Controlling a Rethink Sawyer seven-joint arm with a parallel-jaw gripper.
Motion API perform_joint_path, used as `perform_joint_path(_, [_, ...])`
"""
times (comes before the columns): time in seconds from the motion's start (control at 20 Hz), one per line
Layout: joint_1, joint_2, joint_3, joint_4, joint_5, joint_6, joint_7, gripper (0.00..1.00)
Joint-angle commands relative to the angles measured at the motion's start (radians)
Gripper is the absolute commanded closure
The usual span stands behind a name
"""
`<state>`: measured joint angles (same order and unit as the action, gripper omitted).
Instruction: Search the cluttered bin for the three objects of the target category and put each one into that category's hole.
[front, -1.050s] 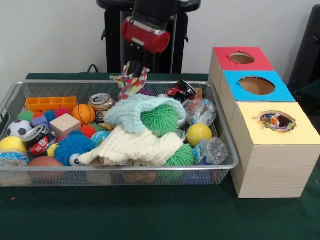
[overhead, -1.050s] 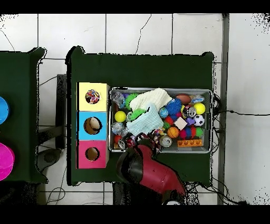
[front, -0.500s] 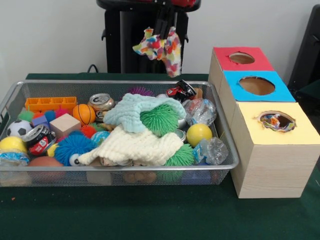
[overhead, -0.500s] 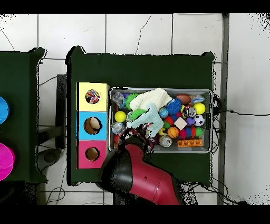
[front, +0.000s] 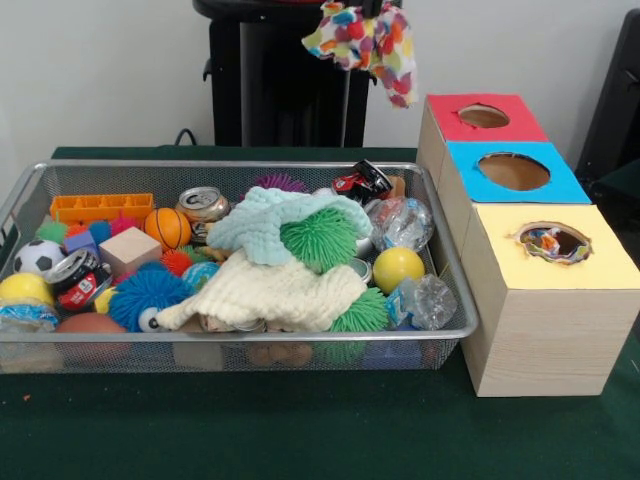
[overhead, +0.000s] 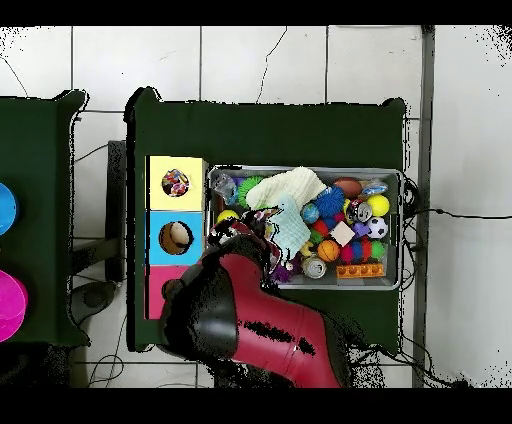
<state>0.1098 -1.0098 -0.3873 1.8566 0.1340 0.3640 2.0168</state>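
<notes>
One multicoloured spotted cloth (front: 365, 42) hangs high at the top edge of the front view, above the far rim of the wire bin (front: 455, 300) and up and to the picture's left of the red-topped box (front: 484, 117) — it dangles from the gripper (front: 372, 6), of which only a dark tip shows at the frame's edge, so I cannot tell how the jaws stand beyond the cloth hanging from that spot. In the overhead view the red and black arm (overhead: 260, 325) covers the bin's lower-left corner and most of the red-topped box, and the gripper's dark tip shows over the bin's left side. Three boxes stand in a row just beside the bin: red-topped, blue-topped box (front: 512, 172) and yellow-topped box (front: 552, 245), each with a round hole; something colourful lies inside the yellow one's hole. Within the bin a pale blue knitted cloth (front: 262, 222) lies over a green spiky ball (front: 318, 240), with a cream knitted cloth (front: 270, 293) in front of them. Around these lie a yellow ball (front: 398, 268), a crushed can (front: 202, 206), an orange basketball (front: 167, 227), a wooden cube (front: 129, 250), a blue spiky ball (front: 150, 293), a small football (front: 38, 258) and an orange block tray (front: 102, 207).
</notes>
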Motion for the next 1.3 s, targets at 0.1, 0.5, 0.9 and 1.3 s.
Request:
perform_joint_path(0.1, [0.041,0.034,0.03,-0.203,-0.003,0.225,0.143,1.0])
perform_joint_path(0.5, [0.074,0.111,0.039,-0.287,0.02,0.23,0.201,1.0])
perform_joint_path(0.9, [0.1,0.2,0.051,-0.307,0.063,0.124,0.244,1.0])
perform_joint_path(1.3, [0.093,0.281,0.098,-0.256,0.157,0.05,0.278,1.0])
